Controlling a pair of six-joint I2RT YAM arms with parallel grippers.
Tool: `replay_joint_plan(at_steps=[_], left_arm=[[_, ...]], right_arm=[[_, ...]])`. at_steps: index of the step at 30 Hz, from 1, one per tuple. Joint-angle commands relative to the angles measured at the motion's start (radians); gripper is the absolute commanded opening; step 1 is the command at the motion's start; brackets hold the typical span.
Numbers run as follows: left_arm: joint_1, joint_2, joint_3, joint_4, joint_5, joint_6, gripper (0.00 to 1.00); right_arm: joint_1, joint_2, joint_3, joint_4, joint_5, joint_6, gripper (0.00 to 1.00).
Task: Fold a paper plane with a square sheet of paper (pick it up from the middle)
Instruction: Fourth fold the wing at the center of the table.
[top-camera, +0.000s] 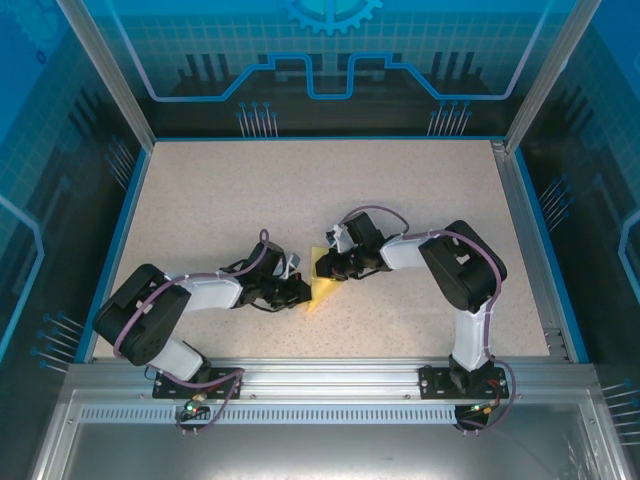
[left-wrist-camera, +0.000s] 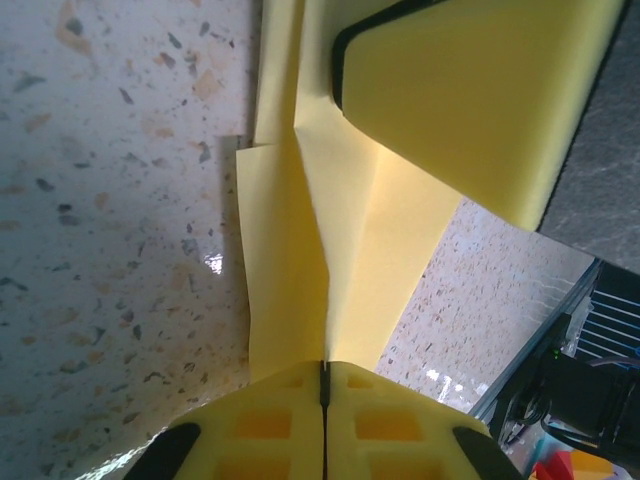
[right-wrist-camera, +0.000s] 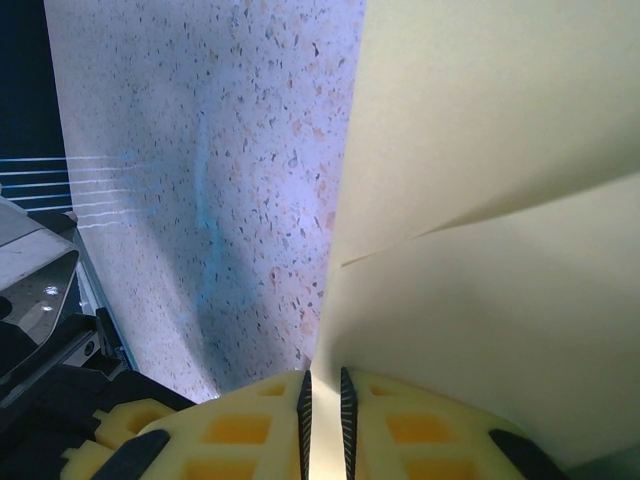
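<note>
Landmark: the sheet of paper (top-camera: 324, 292), yellow and partly folded; every place below is given from it.
Where the sheet is: between my two grippers, which meet at it from opposite sides, with the speckled tabletop (top-camera: 300, 190) beneath it.
Sheet from above: a small yellow patch with a pointed near corner sticking out past my fingers.
My left gripper (top-camera: 303, 290): at the sheet's left side, clamped tight on it.
Left wrist view: my two yellow pads (left-wrist-camera: 270, 425) press together with only a thin dark seam between them, and the sheet's long centre crease runs straight into that seam.
Folds: on each side of that crease, slanting flaps of the sheet (left-wrist-camera: 350, 250) lie over one another, and a narrower strip continues at the sheet's far end.
My right gripper (top-camera: 328, 268): at the sheet's right side, part open over it with a narrow slot left between the fingers.
Right wrist view: my pads (right-wrist-camera: 420, 435) stand slightly apart and pale paper fills the slot; the sheet (right-wrist-camera: 480, 150) rises from them as a broad surface crossed by one slanting fold line.
Right finger seen from the left wrist: a large yellow pad (left-wrist-camera: 470, 90) with a black edge lies over the sheet's far end.
Contact below the sheet: I cannot tell whether it rests on the tabletop or hangs just above it.
My arms: both bent at the elbow, forearms reaching inward to the sheet.
</note>
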Motion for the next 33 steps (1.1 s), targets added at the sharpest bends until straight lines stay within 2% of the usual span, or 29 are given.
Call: replay_joint_plan(at_steps=[1, 17, 23, 29, 33], left_arm=[[-0.002, 0.008, -0.011, 0.004, 0.039, 0.019, 0.06], [-0.003, 0.046, -0.004, -0.043, 0.105, 0.066, 0.11], [-0.003, 0.026, -0.002, -0.066, 0.108, 0.08, 0.1], [-0.003, 0.066, 0.009, -0.095, 0.097, 0.093, 0.17], [-0.003, 0.081, 0.008, -0.091, 0.096, 0.094, 0.12]], right_arm=[[-0.005, 0.06, -0.022, -0.083, 0.035, -0.018, 0.18], [-0.006, 0.062, -0.022, -0.093, 0.045, -0.025, 0.19], [-0.006, 0.067, -0.022, -0.095, 0.046, -0.024, 0.19], [-0.006, 0.069, -0.027, -0.093, 0.046, -0.024, 0.19], [-0.006, 0.067, -0.028, -0.096, 0.051, -0.023, 0.19]])
